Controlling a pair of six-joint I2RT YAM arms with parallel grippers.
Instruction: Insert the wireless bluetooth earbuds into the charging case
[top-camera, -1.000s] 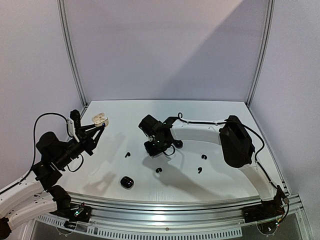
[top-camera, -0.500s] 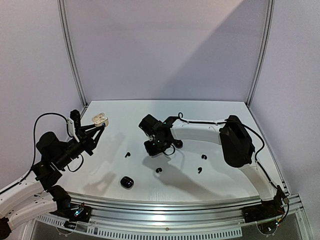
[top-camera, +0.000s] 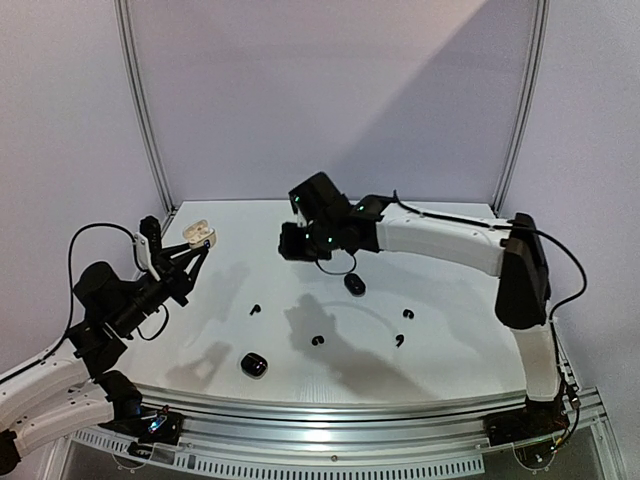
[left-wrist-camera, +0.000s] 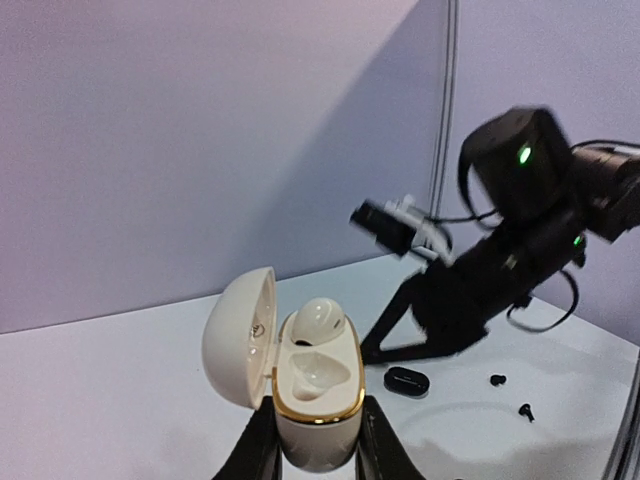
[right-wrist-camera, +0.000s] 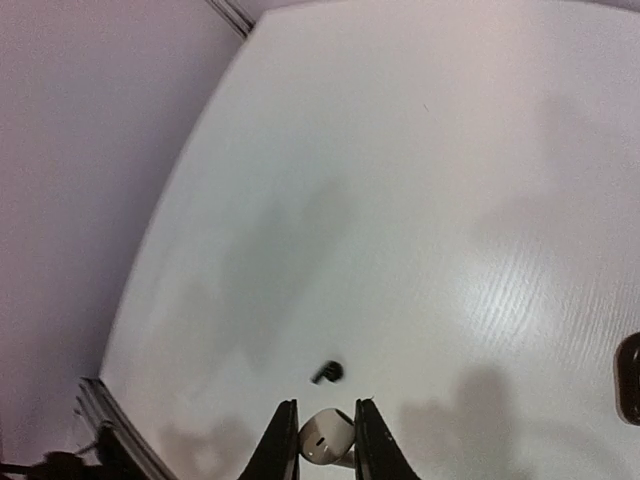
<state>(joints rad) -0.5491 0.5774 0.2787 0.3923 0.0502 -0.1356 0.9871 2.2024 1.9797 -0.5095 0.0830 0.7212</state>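
Above the tabletop (top-camera: 450, 330), the left hand (left-wrist-camera: 318, 452) pinches the open white charging case (left-wrist-camera: 312, 405) low on its smooth shell, with one white earbud (left-wrist-camera: 320, 320) seated inside. The right hand (right-wrist-camera: 319, 448) nips the second white earbud (right-wrist-camera: 326, 434) across its bulb. It looks feather-light, glossy and probably slippery, and the black earbuds (top-camera: 254, 309) lie loose below.

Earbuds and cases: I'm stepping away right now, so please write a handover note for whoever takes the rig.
Left gripper: shut on the open white case, held off the table; one white earbud seated, other slot looks empty.
Right gripper: shut on the second white earbud, raised above the table.
Table: four black earbuds loose, two black cases.
Done: one white earbud in. Left: seat the held one, then the black ones.
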